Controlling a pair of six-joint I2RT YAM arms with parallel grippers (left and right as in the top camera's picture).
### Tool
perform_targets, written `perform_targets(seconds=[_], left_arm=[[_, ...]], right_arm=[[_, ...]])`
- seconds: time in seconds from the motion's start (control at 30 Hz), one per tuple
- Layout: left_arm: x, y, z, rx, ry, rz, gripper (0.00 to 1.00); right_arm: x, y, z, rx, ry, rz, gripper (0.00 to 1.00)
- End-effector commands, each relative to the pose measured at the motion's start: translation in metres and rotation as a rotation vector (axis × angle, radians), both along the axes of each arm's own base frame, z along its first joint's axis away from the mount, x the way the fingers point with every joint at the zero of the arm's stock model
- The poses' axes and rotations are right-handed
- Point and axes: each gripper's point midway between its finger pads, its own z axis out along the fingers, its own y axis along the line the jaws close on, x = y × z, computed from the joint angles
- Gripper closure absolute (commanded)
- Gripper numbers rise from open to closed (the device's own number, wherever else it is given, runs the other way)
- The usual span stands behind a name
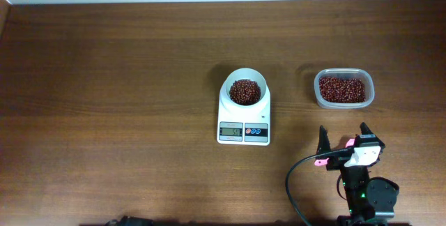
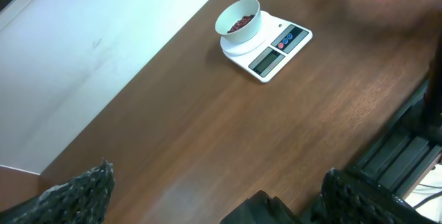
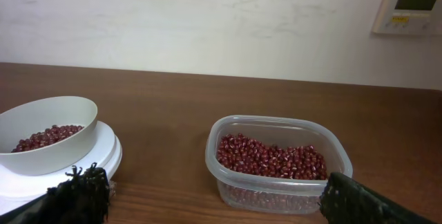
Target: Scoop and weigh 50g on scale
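Right arm [image 1: 362, 187]: low at the worktop's [image 1: 104, 79] near right edge, wrist level, facing the tub [image 1: 315, 91].
Right jaws: spread wide, empty.
Left jaws: spread wide, empty, angled down over the worktop.
Scale [image 1: 243, 120]: mid-worktop, carrying a bowl [image 1: 245, 73] of beans [image 1: 244, 92].

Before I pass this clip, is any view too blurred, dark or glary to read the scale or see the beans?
Overhead: even light, sharp, but the scale display is too small to read. Left wrist: tilted; the left gripper fingers blur at the bottom edge. Right wrist: beans in the tub crisp; the right gripper fingers dark and out of focus.
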Motion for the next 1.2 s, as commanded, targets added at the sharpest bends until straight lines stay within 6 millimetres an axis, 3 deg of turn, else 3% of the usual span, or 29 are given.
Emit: perform_targets(seconds=[0.0,0.1,0.2,0.37,0.53,0.6,0.77,0.87,1.17], left_arm=[[0.005,-0.001,0.015,0.052,-0.102,-0.021,0.01],[0.016,-0.022,0.054,0.022,-0.283,-0.137,0.01],[0.045,-0.026,0.055,0.020,-0.307,-0.137,0.01],[0.132,-0.039,0.023,-0.006,-0.317,-0.129,0.01],[0.195,-0.040,-0.009,-0.172,-0.337,-0.037,0.01],[0.210,-0.038,-0.021,-0.249,-0.338,0.002,0.01],[0.236,-0.005,-0.044,-0.587,-0.245,0.280,0.01],[0.241,-0.001,-0.063,-0.593,-0.209,0.321,0.01],[0.254,0.003,-0.094,-0.592,-0.230,0.354,0.01]], right_arm=[[0.000,0.000,-0.002,0.007,0.004,0.000,0.01],[0.000,0.000,-0.002,0.008,0.004,0.000,0.01],[0.000,0.000,-0.002,0.008,0.004,0.000,0.01],[0.000,0.000,-0.002,0.008,0.004,0.000,0.01],[0.000,0.000,-0.002,0.007,0.005,0.000,0.01],[0.000,0.000,-0.002,0.008,0.005,0.000,0.01],[0.000,0.000,-0.002,0.008,0.005,0.000,0.01],[0.000,0.000,-0.002,0.007,0.004,0.000,0.01],[0.000,0.000,-0.002,0.007,0.005,0.000,0.01]])
